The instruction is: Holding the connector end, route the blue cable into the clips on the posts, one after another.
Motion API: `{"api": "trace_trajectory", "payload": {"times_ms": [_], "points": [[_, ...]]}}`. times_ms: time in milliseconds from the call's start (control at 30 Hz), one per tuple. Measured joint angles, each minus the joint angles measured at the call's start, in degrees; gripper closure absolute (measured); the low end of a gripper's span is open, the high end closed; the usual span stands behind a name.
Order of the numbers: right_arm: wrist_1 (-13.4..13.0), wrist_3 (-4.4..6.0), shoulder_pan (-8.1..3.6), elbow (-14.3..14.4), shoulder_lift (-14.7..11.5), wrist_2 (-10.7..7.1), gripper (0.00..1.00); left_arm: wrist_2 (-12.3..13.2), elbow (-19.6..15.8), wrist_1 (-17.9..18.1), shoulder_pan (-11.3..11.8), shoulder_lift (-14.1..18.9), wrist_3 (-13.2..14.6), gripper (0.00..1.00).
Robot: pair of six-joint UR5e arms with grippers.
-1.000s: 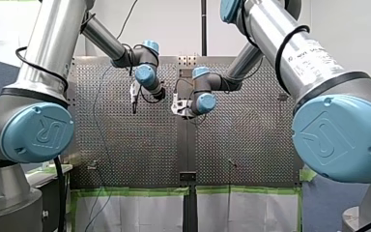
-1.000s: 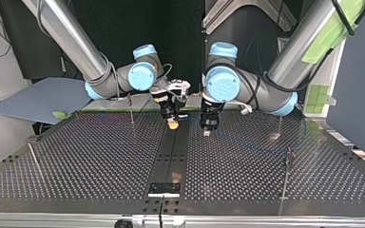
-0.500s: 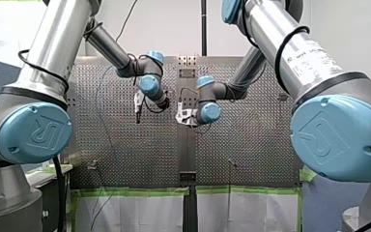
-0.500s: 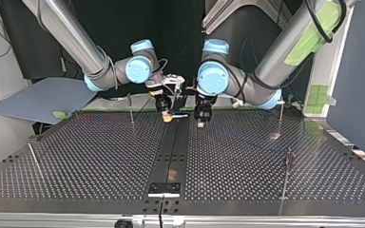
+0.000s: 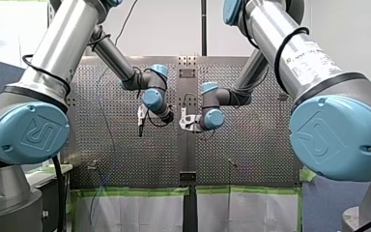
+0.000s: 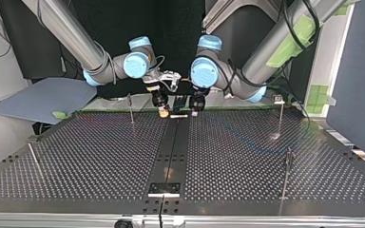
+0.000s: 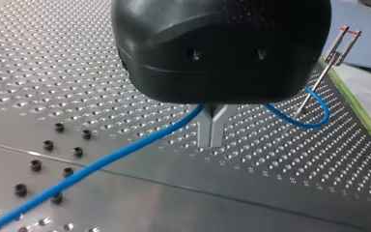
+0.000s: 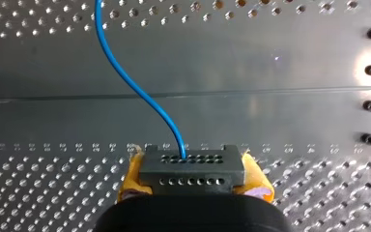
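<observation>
My left arm (image 5: 107,54) reaches in with its wrist bent down. The left jaws point at the desk (image 6: 100,156), the metal fingers (image 7: 204,131) pressed tip to tip with the blue cable (image 7: 101,164) caught in their fork. My right arm (image 5: 245,82) comes in opposite. The right jaws hang low just beside the left jaws, yellow pads (image 8: 131,175) clamped on either side of the connector (image 8: 192,169).

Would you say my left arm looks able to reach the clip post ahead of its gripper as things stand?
Probably yes: in the left wrist view only perforated table lies between my left gripper and the post, and the blue cable its jaws are shut on loops by the post's base.
</observation>
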Motion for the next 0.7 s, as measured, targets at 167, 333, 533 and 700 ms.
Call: {"api": "trace_trajectory", "payload": {"times_ms": [167,333,533,700], "points": [[-1.44,-0.13,-0.35,1.38,0.57,0.08,1.00,-0.49,-0.37,1.02,-0.62,-0.35,-0.55,0.99],[-3.69,0.12,-0.95,3.50,1.98,0.28,1.00,-0.84,-1.74,2.88,-0.93,-0.41,-1.30,0.99],[-6.58,0.54,-1.74,6.00,3.80,0.60,1.00,-0.71,-2.72,4.53,-1.24,-0.96,-1.36,0.99],[-8.12,0.50,-2.44,7.16,4.38,0.70,1.00,-0.46,-2.81,5.36,-2.10,-3.12,-0.45,0.99]]}}
